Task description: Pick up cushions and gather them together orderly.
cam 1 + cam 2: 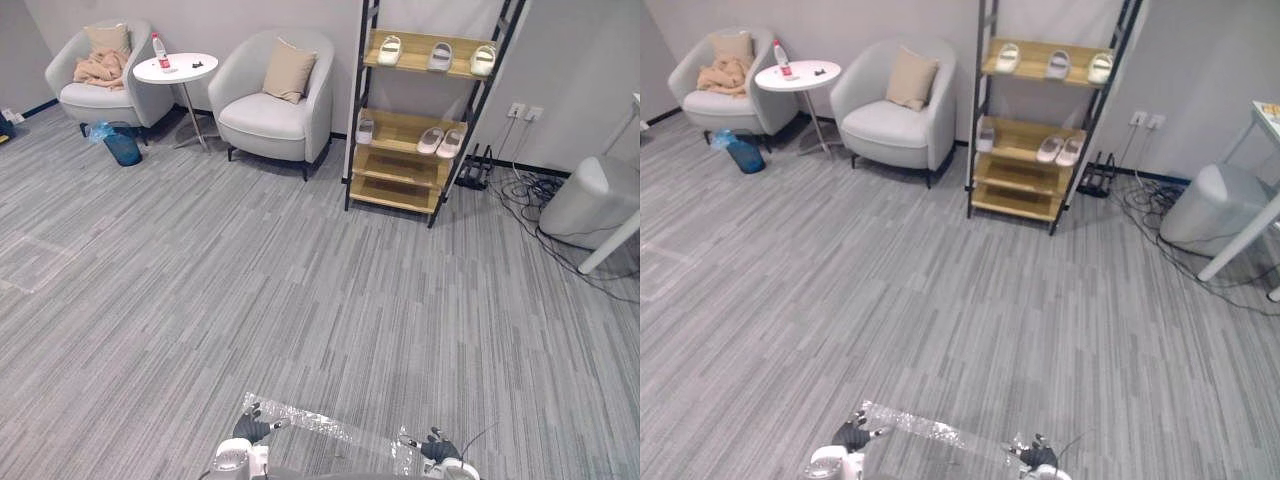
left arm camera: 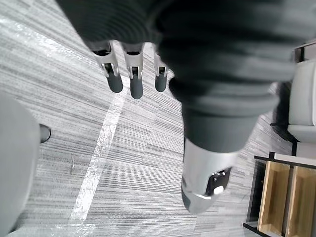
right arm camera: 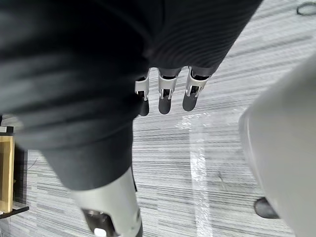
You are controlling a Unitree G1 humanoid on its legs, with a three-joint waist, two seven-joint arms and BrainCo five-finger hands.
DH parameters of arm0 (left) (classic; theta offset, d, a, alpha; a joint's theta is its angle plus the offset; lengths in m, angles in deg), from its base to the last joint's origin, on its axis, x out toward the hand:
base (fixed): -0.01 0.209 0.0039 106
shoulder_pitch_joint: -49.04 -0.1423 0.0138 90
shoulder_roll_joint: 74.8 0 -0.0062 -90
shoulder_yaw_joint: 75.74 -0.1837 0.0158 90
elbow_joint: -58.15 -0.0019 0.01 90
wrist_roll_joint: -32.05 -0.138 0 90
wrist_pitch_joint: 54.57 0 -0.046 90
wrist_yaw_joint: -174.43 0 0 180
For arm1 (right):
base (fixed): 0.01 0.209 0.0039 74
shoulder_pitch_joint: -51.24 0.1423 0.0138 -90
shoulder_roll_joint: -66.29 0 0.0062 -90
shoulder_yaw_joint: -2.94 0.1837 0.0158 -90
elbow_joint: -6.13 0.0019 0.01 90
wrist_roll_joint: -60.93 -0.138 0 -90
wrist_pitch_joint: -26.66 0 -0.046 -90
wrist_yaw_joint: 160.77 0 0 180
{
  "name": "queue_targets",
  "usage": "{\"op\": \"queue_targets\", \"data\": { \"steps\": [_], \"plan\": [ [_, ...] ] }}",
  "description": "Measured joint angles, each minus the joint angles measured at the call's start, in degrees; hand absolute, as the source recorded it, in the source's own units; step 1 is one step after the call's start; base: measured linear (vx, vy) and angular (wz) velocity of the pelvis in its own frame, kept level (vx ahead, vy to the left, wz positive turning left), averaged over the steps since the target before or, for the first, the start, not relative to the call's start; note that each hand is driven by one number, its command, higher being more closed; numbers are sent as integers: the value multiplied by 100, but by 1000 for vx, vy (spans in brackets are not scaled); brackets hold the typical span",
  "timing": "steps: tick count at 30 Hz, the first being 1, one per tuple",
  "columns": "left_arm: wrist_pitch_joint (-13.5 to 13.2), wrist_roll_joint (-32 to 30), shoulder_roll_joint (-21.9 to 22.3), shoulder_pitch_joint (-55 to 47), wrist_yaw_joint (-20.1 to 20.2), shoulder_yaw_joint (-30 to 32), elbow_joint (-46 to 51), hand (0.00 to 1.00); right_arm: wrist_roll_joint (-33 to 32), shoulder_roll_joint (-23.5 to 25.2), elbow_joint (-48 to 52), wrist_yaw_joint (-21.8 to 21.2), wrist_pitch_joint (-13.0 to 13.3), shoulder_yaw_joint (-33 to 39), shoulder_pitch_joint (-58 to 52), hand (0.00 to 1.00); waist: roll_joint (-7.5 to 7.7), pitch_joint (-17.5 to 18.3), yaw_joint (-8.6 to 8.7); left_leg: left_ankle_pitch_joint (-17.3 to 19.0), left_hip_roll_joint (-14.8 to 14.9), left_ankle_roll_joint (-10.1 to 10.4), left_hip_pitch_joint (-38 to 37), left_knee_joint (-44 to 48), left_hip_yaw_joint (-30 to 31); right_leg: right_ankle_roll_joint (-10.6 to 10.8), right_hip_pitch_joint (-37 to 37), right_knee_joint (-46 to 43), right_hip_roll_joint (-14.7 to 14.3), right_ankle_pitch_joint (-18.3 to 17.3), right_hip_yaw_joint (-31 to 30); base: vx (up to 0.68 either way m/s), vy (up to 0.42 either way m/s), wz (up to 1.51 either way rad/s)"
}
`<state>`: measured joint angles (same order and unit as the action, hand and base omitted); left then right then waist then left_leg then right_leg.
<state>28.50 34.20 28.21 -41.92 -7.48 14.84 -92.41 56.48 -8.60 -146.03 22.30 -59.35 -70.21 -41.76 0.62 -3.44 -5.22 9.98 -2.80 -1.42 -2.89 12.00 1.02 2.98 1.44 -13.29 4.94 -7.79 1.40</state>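
No writing that we can read.
The one label we find is the red band round the bottle point(image 1: 159, 50), which stands on the small round counter point(image 1: 190, 70) at the far left of the room. Its print is too small for us to make out.

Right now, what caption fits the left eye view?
Beige cushions sit on two armchairs; left hand and right hand open.
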Motion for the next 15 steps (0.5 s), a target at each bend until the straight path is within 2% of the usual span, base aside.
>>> {"op": "queue_targets", "data": {
  "steps": [1, 3, 4, 6, 10, 15],
  "plan": [
    [-2, -44, 9, 12, 1, 0, -77, 0, -4, -30, -7, -1, -1, 117, -53, 0, -11, 42, 31, 23, -13, 42, -91, -62, 136, 68, -25, -46, 5, -66, 16, 136, -118, 35],
    [-6, -95, 126, -47, 5, 4, -115, 0, -15, -145, -54, 23, 5, 293, -76, 0, -172, 143, 24, 16, 59, 55, -162, -302, 177, 44, -77, 146, -53, -49, 16, 149, -91, 8],
    [-4, -95, 169, -42, 4, 7, -154, 0, -19, -160, -87, 25, 4, 321, -66, 0, -283, 138, 24, 12, 98, 63, -167, -377, 180, 12, -119, 294, -104, 33, 0, 146, -56, -12],
    [-1, -94, 153, -40, 13, 8, -225, 0, -28, -215, -185, 31, 0, 327, -61, 0, -336, 123, 26, -4, 133, 88, -168, -452, 179, -21, -193, 524, -208, 186, -59, 89, -36, -22],
    [1, -93, 18, -24, 11, 16, -314, 0, -56, -197, -246, 44, -1, 375, -159, 0, -179, 63, 38, -7, 197, 97, -327, -590, 170, -55, -461, 973, -302, 413, -173, 23, -14, -18],
    [1, -92, -90, -37, -5, -1, -323, 0, -62, -194, -245, 40, -1, 364, -165, 0, -108, 25, 63, -8, 131, 99, -312, -636, 53, 47, -477, 1297, -231, 620, -325, -46, 43, -15]
  ]
}}
